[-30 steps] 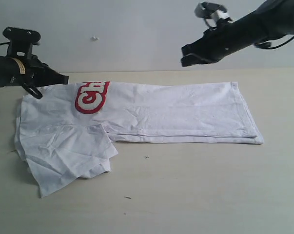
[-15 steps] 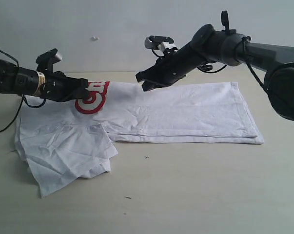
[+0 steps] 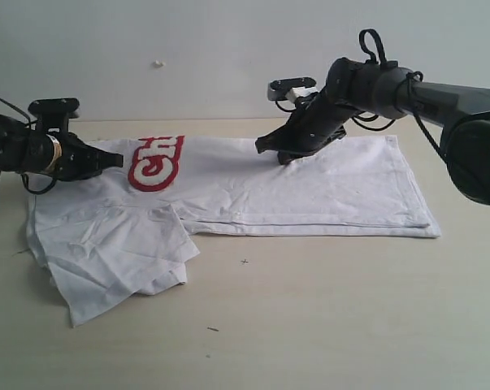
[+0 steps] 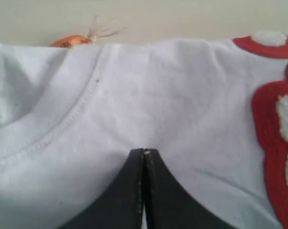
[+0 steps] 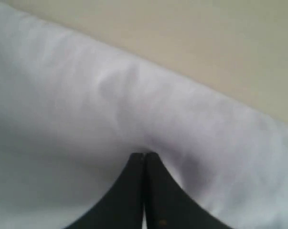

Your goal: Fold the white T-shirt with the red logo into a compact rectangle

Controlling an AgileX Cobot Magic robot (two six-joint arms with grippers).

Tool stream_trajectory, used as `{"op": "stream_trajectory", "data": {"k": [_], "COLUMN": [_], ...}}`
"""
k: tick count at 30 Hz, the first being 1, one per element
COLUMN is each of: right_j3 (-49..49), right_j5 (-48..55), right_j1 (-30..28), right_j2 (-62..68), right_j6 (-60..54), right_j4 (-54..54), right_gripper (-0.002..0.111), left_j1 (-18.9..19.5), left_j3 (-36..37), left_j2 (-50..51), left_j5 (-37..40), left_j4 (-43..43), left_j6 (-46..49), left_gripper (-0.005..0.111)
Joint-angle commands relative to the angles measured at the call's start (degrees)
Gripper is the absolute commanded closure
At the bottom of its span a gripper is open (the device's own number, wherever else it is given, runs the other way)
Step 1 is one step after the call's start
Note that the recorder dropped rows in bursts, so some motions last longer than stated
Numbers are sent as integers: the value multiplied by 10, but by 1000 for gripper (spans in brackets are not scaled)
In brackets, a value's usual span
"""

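The white T-shirt (image 3: 326, 191) lies flat on the table, folded lengthwise, with one sleeve (image 3: 119, 260) spread out at the front left. The red logo (image 3: 155, 162) shows near its left end, partly folded under. My left gripper (image 3: 117, 159) is shut and low over the collar area, just left of the logo. In the left wrist view its tips (image 4: 144, 150) rest against plain white cloth (image 4: 172, 95), beside the ribbed neck seam (image 4: 62, 129), the orange tag (image 4: 69, 41) and the logo (image 4: 270, 129). My right gripper (image 3: 261, 147) is shut at the shirt's far edge, its tips (image 5: 144, 153) on white fabric (image 5: 62, 109). Neither pinches any cloth that I can see.
The beige table (image 3: 350, 325) runs bare in front of and to the right of the shirt. A pale wall (image 3: 188, 57) stands behind the far table edge. Small dark specks (image 3: 245, 262) lie on the table in front of the shirt.
My right gripper came down from above the table and then moved right, onto the shirt's far edge. My left gripper reached to the logo, then drew back left over the collar.
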Motion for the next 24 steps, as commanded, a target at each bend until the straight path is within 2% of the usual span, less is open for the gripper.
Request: {"op": "stream_trajectory", "data": {"k": [1,4,6,11,15,18,20,24], "right_j3": [3,3,3,3,3,3,3,0], "right_j5": [-16,-29,-43,-83,-95,-94,-95,-95], "right_j1": [-5,5,16,48,46,43,43,43], "right_j2": [-21,-36,-37,-17,6,16,19,17], "right_j6": [-62,-126,-135,-135,-104,-61,-32,-26], "right_j4": [75,178,201,190,181,121,74,65], "right_gripper": [108,108,108,108,108,108,108,108], "left_j1": [-11,-27,-43,-74,-76,-73,-68,-64], "left_j3": [-10,-35,-49,-65,-74,-76,-76,-79], "left_j2": [-39,-53,-47,-1,42,60,67,62], "left_j5": [-13,-69,-83,-47,-20,23,22,-26], "left_j4": [-1,-1,-1,-1,-1,-1,-1,-1], "left_j6": [22,23,24,32,5,4,2,12], "left_gripper": [107,107,107,107,107,107,107,107]}}
